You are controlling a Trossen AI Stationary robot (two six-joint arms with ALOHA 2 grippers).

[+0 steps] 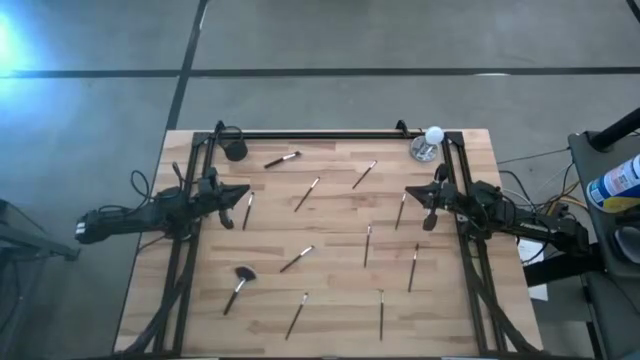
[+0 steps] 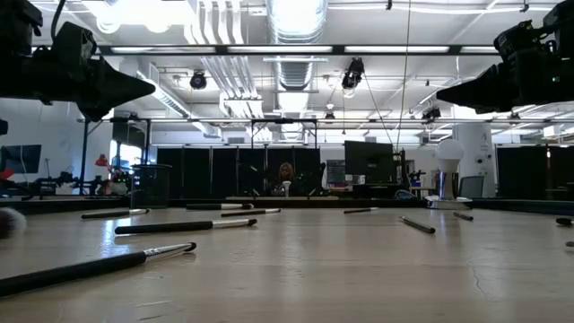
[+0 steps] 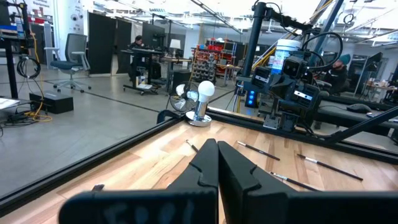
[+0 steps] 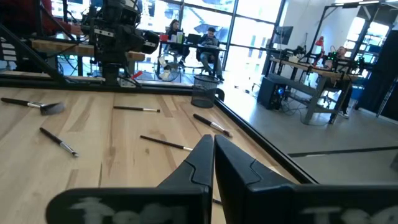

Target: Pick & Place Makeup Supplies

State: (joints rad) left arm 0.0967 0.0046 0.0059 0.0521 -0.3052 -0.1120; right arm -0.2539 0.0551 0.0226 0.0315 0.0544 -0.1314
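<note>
Several thin dark-handled makeup brushes lie flat and scattered over the wooden table, among them one near the far edge (image 1: 283, 159), one mid-table (image 1: 297, 259) and a fluffy-headed one (image 1: 238, 284) toward the near left. My left gripper (image 1: 246, 193) hovers at the table's left side, shut and empty, pointing right; the low view shows it (image 2: 148, 88) well above the tabletop. My right gripper (image 1: 410, 193) hovers at the right side, shut and empty, pointing left, equally high (image 2: 441, 97). Each wrist view shows its fingers closed together (image 3: 216, 149) (image 4: 211, 144).
A small black cup (image 1: 235, 150) stands at the far left corner. A white ball on a silver base (image 1: 429, 143) stands at the far right. A black frame rail (image 1: 320, 134) runs along the far edge and down both sides. People sit at desks in the room beyond.
</note>
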